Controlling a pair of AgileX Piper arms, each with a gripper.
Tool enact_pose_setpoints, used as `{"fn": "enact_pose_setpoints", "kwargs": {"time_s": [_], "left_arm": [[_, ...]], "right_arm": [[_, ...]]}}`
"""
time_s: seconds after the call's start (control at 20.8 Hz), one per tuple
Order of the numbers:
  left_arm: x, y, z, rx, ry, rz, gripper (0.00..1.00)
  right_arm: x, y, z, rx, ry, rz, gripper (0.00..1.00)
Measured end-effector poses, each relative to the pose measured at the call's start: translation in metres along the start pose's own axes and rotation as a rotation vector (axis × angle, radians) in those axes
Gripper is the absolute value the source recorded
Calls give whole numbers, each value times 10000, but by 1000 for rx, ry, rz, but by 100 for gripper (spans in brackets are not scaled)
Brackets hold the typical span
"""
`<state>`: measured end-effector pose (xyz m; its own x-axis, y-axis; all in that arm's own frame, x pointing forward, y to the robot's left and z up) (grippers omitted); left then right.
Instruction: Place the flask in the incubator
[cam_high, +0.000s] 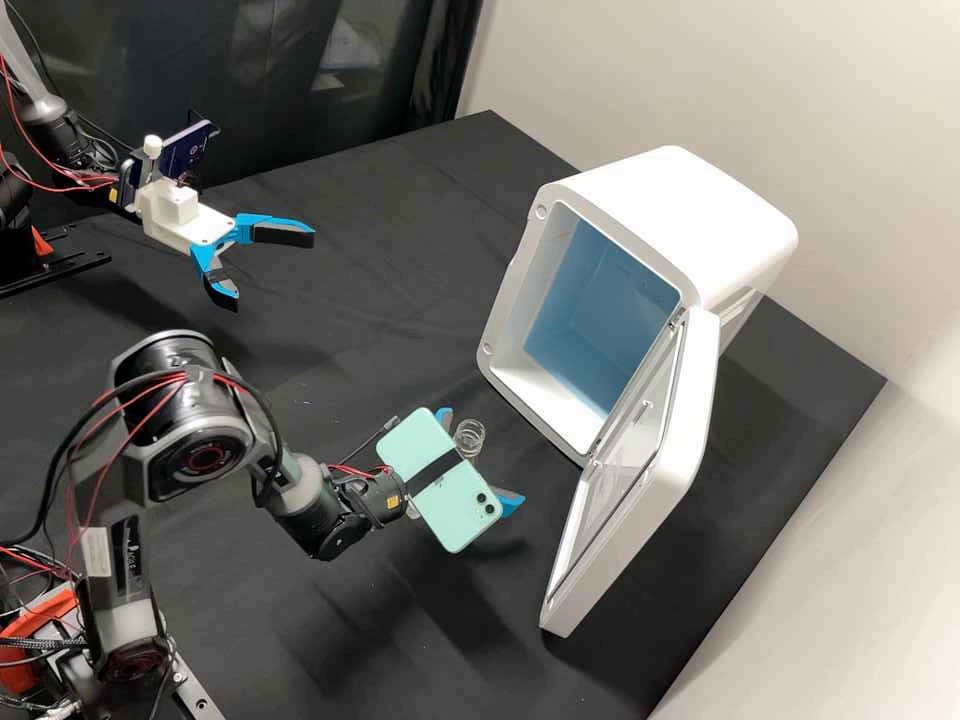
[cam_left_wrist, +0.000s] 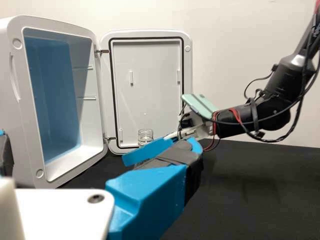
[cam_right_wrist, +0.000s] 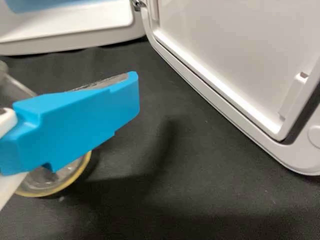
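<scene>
Black bench top (cam_high: 420, 230), plain white wall (cam_high: 800, 90), dark curtain (cam_high: 260, 70) behind.

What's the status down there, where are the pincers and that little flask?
Left pincer open, raised, far off. Right pincer open at flask. Flask upright on bench, outside incubator. Door open, path free.
</scene>
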<state>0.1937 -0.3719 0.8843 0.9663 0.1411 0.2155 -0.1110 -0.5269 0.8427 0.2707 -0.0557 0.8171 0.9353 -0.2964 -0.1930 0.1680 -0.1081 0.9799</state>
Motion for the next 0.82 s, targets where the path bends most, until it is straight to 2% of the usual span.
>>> {"fn": "enact_pose_setpoints", "kwargs": {"time_s": [0.19,0.34,0.48,0.72,0.77,0.82], "left_arm": [[0,0,0,0,0,0,100],[0,0,0,0,0,0,100],[0,0,0,0,0,0,100],[0,0,0,0,0,0,100],[0,0,0,0,0,0,100],[1,-4,-2,-1,1,-2,100]], "right_arm": [[76,-36,66,-10,-38,1,100],[108,-41,57,-13,-38,3,100],[115,-54,37,-38,-35,3,100],[120,-75,16,-44,-32,-2,100],[122,-84,7,-44,-31,-3,0],[123,-88,2,-48,-32,-1,0]]}}
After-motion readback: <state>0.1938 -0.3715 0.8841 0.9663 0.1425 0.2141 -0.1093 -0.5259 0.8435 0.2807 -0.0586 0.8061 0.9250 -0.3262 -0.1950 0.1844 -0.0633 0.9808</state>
